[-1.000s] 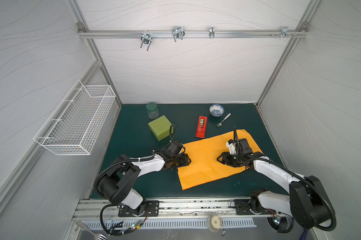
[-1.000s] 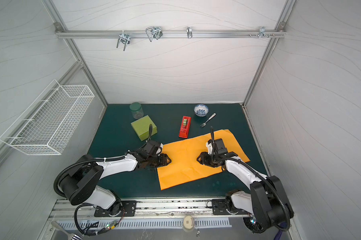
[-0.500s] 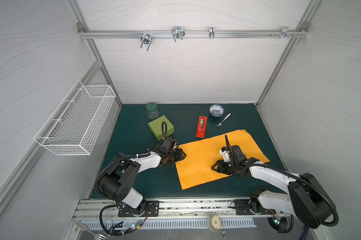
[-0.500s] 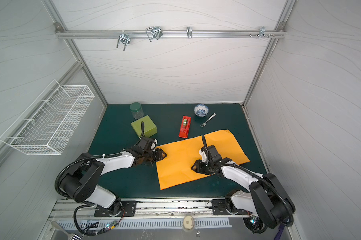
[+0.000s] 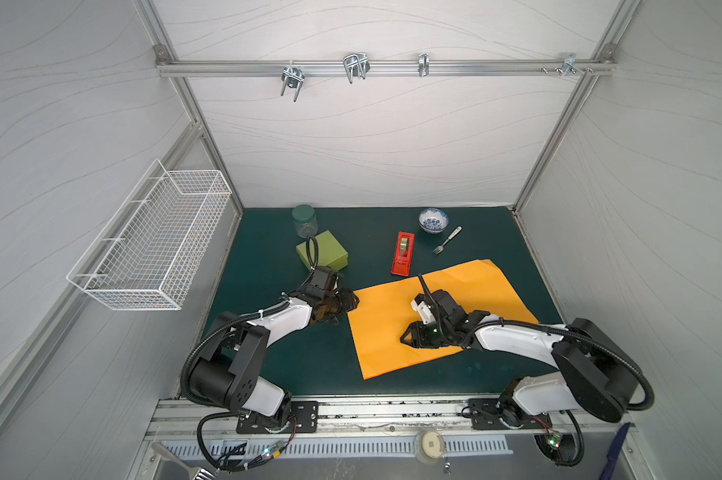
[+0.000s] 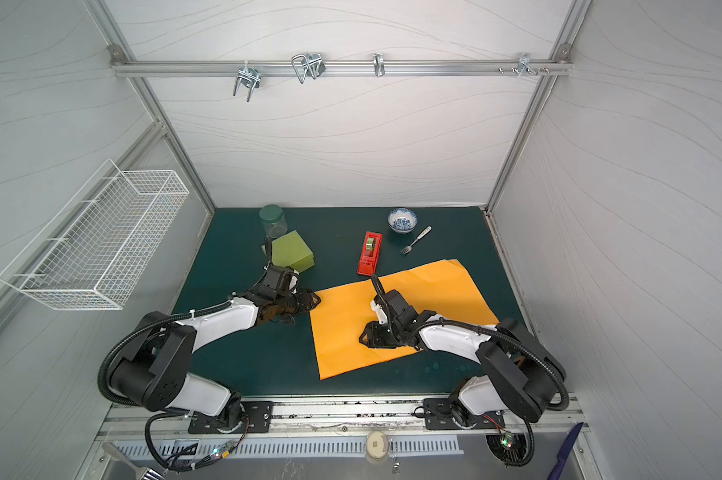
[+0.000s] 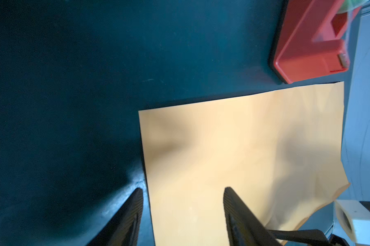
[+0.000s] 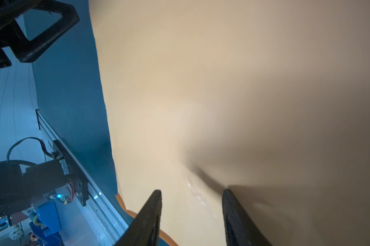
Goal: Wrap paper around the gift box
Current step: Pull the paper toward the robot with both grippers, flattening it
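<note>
Right jaws are sitting further left on the paper (image 5: 386, 353) than before, apart; left jaws are gaping astride its edge, seemingly spreading it. The gift box (image 5: 330, 251) is waiting upper left, off the paper, likely needing placing on it next

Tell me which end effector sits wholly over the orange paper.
The right end effector, well inside the paper; the left end effector straddles its edge.

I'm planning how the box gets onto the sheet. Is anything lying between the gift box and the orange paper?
No loose object does. Only the left gripper hangs low between the gift box and the paper. The red tape dispenser stands off to one side, by the paper's far edge.
</note>
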Tool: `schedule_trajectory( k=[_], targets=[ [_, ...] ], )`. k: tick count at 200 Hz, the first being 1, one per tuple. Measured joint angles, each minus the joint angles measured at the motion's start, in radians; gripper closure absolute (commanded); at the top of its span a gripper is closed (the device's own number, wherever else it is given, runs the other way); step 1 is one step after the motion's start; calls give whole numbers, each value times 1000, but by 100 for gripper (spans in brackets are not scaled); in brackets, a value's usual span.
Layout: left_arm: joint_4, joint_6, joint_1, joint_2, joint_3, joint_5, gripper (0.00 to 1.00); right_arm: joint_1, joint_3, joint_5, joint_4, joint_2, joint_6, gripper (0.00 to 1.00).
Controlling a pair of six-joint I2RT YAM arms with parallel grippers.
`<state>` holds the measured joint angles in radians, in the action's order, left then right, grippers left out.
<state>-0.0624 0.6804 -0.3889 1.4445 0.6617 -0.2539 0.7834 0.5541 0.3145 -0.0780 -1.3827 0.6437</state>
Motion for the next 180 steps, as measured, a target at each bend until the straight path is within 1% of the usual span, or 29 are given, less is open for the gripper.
schedule_trajectory(
  k=[17, 38, 57, 76, 93, 121, 180],
  targets=[
    [-3, 1, 0, -51, -5, 0, 34, 0, -3, 6, -47, 38, -53, 51],
    [-3, 0, 0, -107, -28, -5, 31, 5, -20, 24, -126, 119, -116, 50],
    [-3, 0, 0, -148, -67, -13, 28, 22, -41, 42, -184, 182, -148, 48],
    [-14, -3, 0, -175, -95, -17, 26, 52, -59, 60, -213, 201, -164, 47],
    [-27, -8, 0, -191, -101, -18, 26, 99, -63, 70, -223, 182, -166, 49],
    [-46, -13, 0, -215, -103, -18, 25, 157, -61, 93, -201, 100, -162, 53],
    [-63, -15, 0, -243, -120, -2, 24, 206, 11, 103, -74, -38, -137, 56]
  ],
)
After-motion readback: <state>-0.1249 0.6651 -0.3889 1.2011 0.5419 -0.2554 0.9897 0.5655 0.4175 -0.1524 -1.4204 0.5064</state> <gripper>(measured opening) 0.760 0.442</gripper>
